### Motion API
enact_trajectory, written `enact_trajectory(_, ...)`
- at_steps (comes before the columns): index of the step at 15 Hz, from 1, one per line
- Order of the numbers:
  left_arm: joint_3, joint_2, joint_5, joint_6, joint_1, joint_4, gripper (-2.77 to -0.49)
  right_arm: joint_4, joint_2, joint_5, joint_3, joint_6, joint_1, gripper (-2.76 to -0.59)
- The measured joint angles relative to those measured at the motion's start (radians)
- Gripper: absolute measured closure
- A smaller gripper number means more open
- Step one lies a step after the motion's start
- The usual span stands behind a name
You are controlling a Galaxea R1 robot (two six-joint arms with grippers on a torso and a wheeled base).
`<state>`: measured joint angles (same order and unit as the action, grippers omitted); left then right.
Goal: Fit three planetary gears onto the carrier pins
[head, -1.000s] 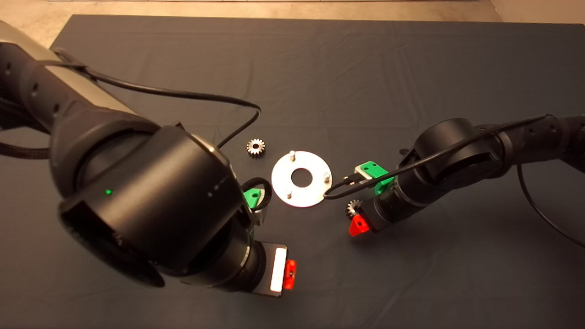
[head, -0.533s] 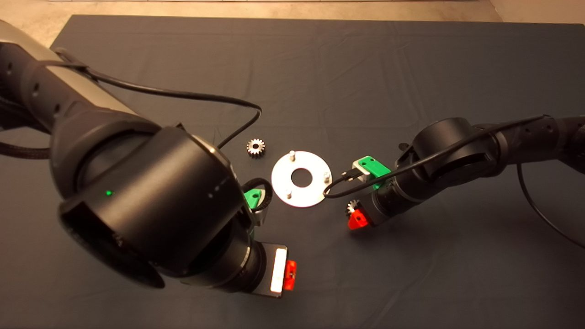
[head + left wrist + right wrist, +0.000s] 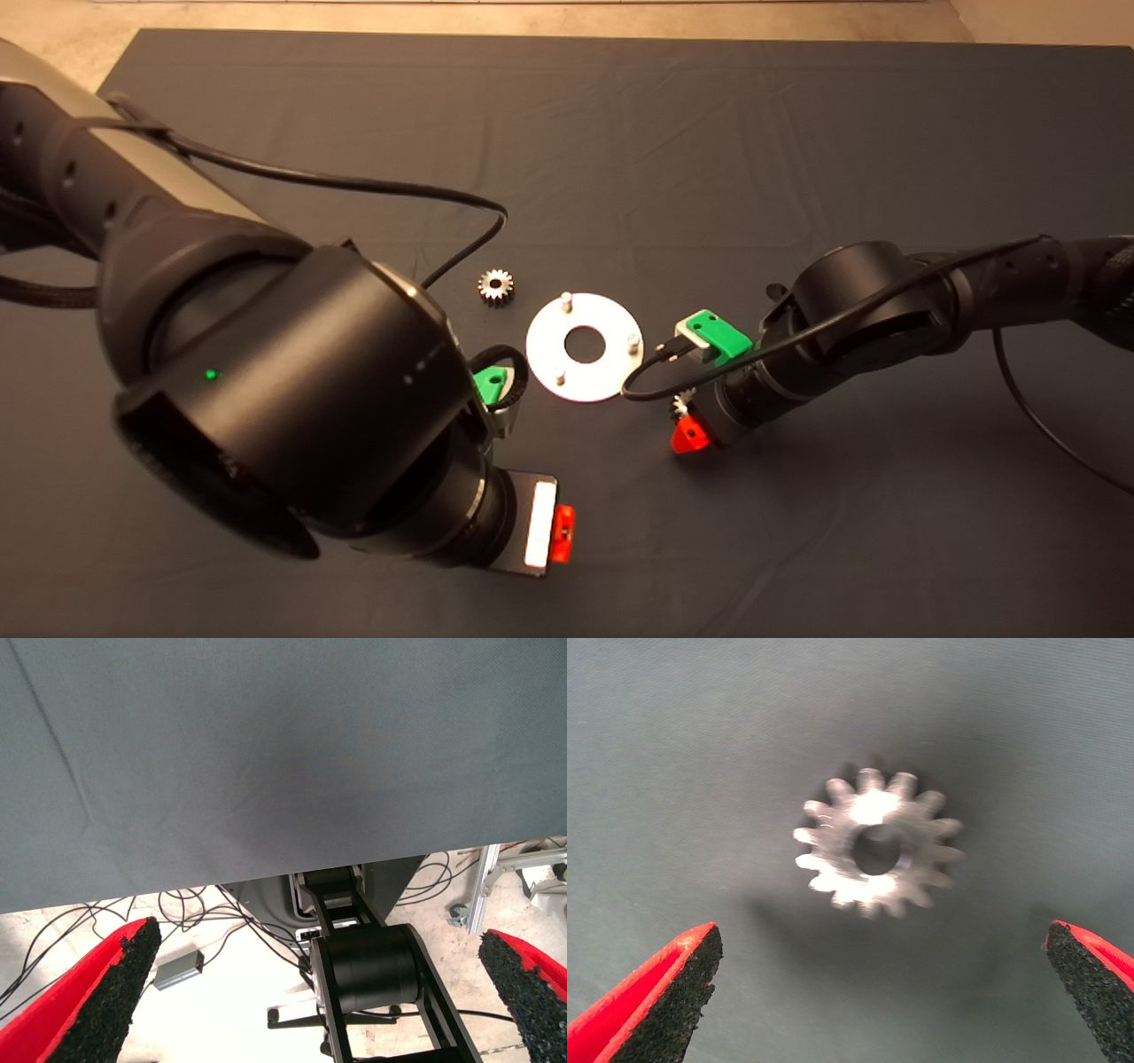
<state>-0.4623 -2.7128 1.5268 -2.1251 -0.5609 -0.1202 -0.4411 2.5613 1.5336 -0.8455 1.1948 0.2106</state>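
The silver disc (image 3: 609, 372) lies mid-mat with three upright carrier pins (image 3: 567, 302), all bare. One planetary gear (image 3: 496, 285) lies flat to the disc's upper left. A second gear (image 3: 679, 404) lies right of the disc, half hidden under my right gripper (image 3: 687, 422). In the right wrist view this gear (image 3: 877, 850) lies flat on the mat, ahead of and between the spread red fingers (image 3: 656, 1001) of the open, empty right gripper (image 3: 881, 943). The third gear is hidden. My left gripper (image 3: 558, 532) waits low and left of the disc, and the left wrist view shows it open (image 3: 314, 943) and empty.
The bulky left arm (image 3: 283, 399) covers much of the mat's left half. A black cable (image 3: 656, 377) from the right wrist hangs close to the disc's right rim. The left wrist view looks past the mat's edge at floor cables and a black stand (image 3: 372, 974).
My right arm has shifted a little left, and its gripper now covers more of the gear beside the disc. The left arm, disc and other gear have not moved.
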Motion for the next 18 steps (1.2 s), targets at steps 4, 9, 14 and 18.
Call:
enact_trajectory(4,0.0,-0.001,0.0,0.0,0.0,0.0,-2.62,-0.013,0.021,-0.002,-0.001,-0.029,-0.003,-2.74)
enact_trajectory(9,0.0,0.001,0.0,0.0,0.0,0.0,-2.62,-0.028,0.03,-0.001,-0.037,-0.08,-0.014,-2.74)
enact_trajectory(14,0.0,0.001,0.0,0.0,0.0,0.0,-2.62,-0.041,0.035,-0.001,-0.062,-0.103,-0.014,-2.74)
enact_trajectory(18,0.0,0.001,0.0,0.001,0.0,0.0,-2.62,-0.053,0.035,-0.001,-0.076,-0.119,-0.014,-2.74)
